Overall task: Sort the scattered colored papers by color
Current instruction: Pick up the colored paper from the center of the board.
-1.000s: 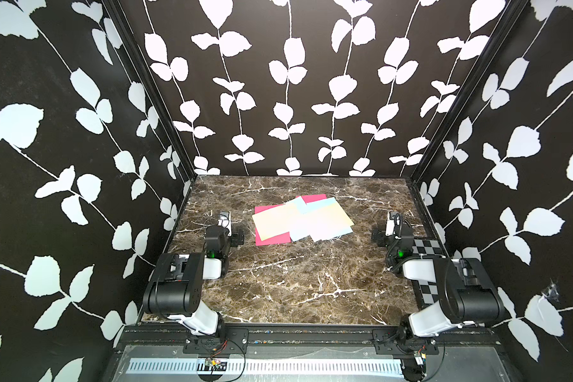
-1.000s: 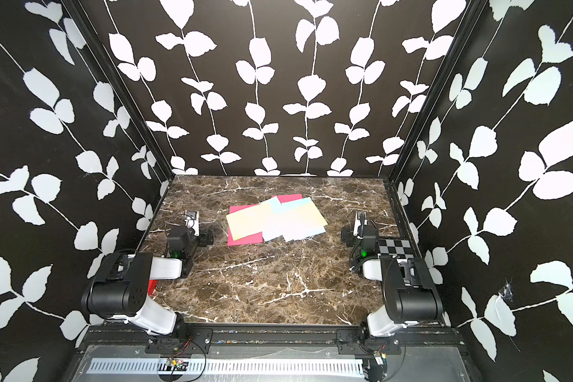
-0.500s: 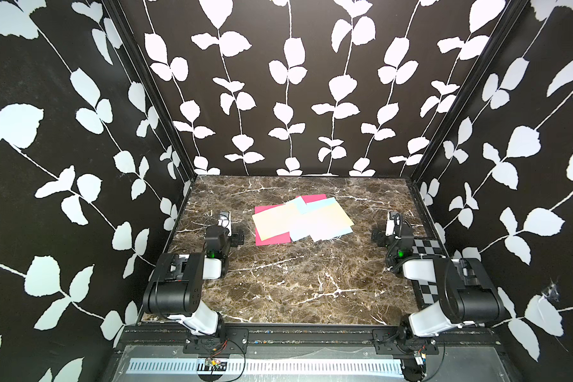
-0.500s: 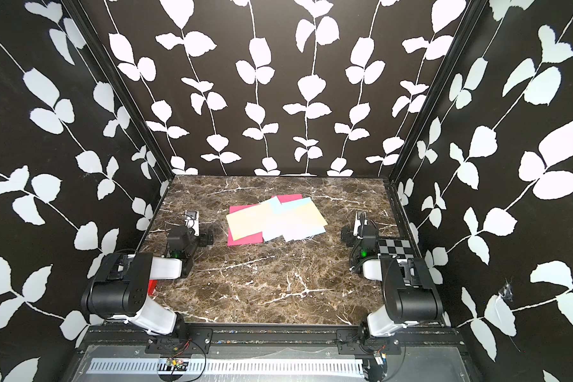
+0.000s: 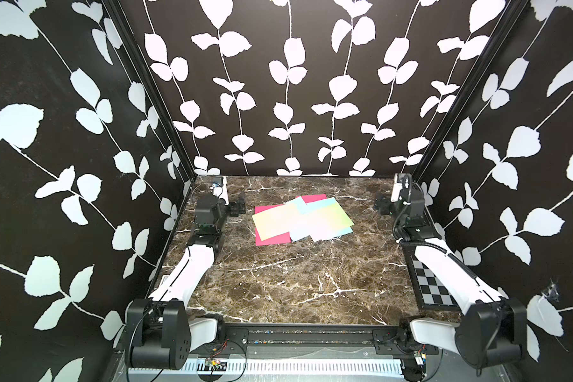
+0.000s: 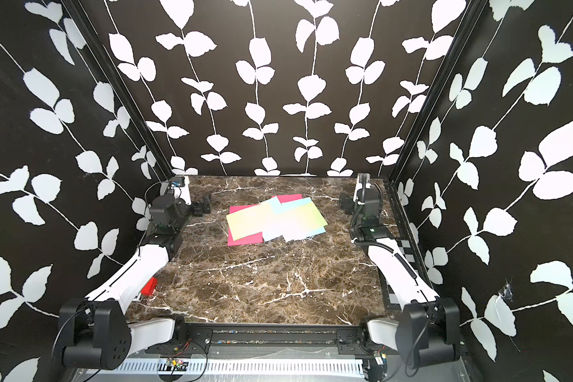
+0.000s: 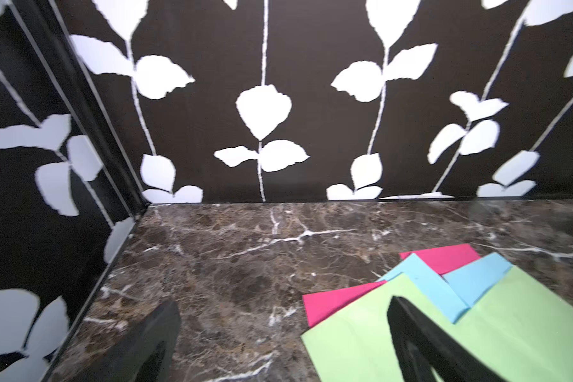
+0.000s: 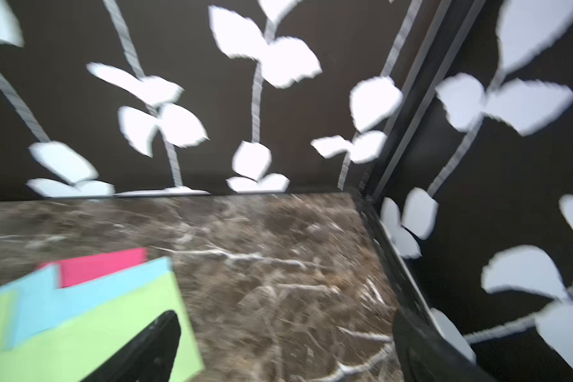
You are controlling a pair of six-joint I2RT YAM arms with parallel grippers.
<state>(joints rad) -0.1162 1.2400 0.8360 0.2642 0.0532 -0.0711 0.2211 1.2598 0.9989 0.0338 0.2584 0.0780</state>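
My left pincer and right pincer stand apart, empty; the flimsy, slippery colored papers I'd pinch by a corner

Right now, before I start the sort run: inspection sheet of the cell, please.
Surface: marble tabletop, brown with white veins.
Job's things: colored papers in one overlapping pile at far centre; green, blue and magenta mixed, unsorted.
Clutter: checkerboard panel partly under the right arm; red block beside the left arm.
Grippers: left gripper and right gripper both open, empty, flanking the pile.
Cables: coiled cable along the right arm; loose wires at the front rail.
Surroundings: leaf-pattern walls, black, on three sides.
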